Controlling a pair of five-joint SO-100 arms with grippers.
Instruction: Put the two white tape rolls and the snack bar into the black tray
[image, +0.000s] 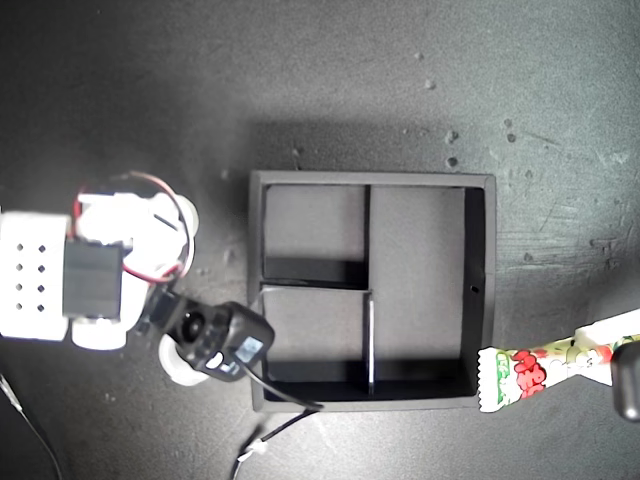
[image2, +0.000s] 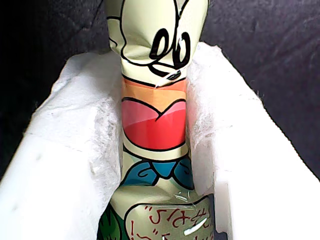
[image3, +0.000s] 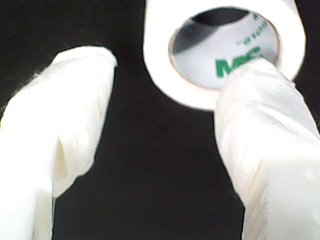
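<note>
snack bar (image: 545, 367) is being held at the exterior view's right edge, just outside the right wall of the black tray (image: 478, 300), with its crimped end almost touching that wall. the first gripper (image2: 155, 150) is clamping it across the wrapper, white padded jaws pressed flat on both sides, probably so the long bar stays level for the long compartment. the second gripper (image3: 160, 125) is standing open, its pads well apart, with one white tape roll (image3: 225, 50) just at one pad; whether the pad is touching it or only in front of it cannot be told. in the exterior view that arm is hovering at the tray's left, and a white rim under its camera may be that roll. the other roll cannot be seen. all three compartments are lying bare. the desk (image: 330, 80) is showing dark, matte and scuffed, with pale specks. nothing of the room is showing.
</note>
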